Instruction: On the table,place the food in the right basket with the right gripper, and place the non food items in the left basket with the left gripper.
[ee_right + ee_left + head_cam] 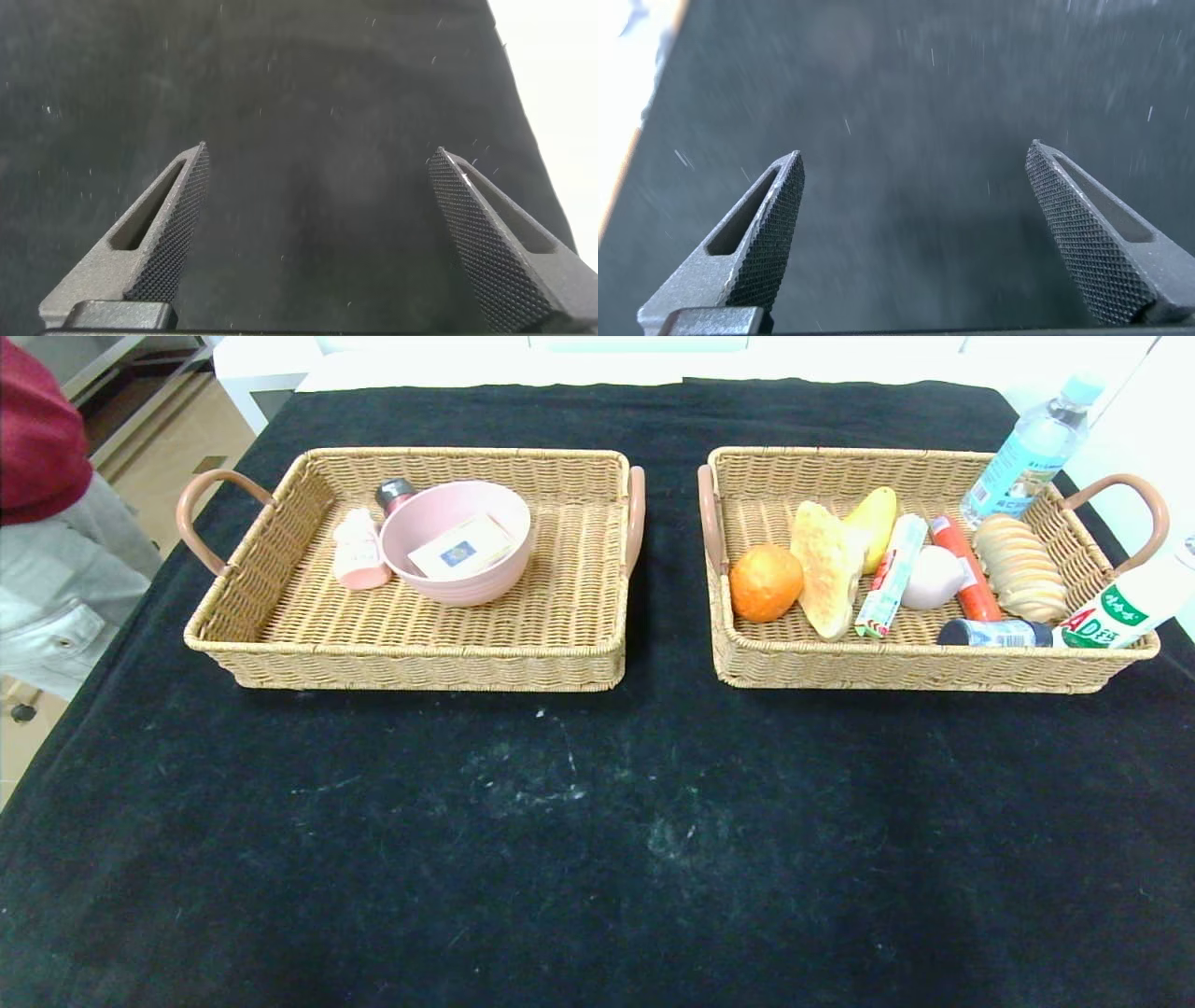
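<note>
**Sort looks done, both hands empty over bare cloth**

Left hand (913, 233): jaws spread wide, nothing between them, only black cloth below. Right hand (318, 233): same, wide open and empty. Neither shows in the head view.

Left basket (280, 616) holds a pink bowl (457, 541) with a small card box (460, 547) inside, and a pink bottle (359, 553) just beside it. Right basket (747, 663) holds an orange (766, 582), bread (826, 569), a ridged loaf (1019, 567), a sausage stick (966, 574) and an egg (932, 579).

Risks:
- AD drink bottle (1111, 614) stands upright in the right basket's near right corner; a nudge could tip it out.
- Water bottle (1032, 448) stands at the basket's far corner, near the tabletop edge; an arm sweep could knock it off.

Surface: black cloth tabletop (597, 849), scuffed with pale lint marks. No loose items on it that I can see. Person in a red top (37, 429) stands at the left side; pale floor beyond.
</note>
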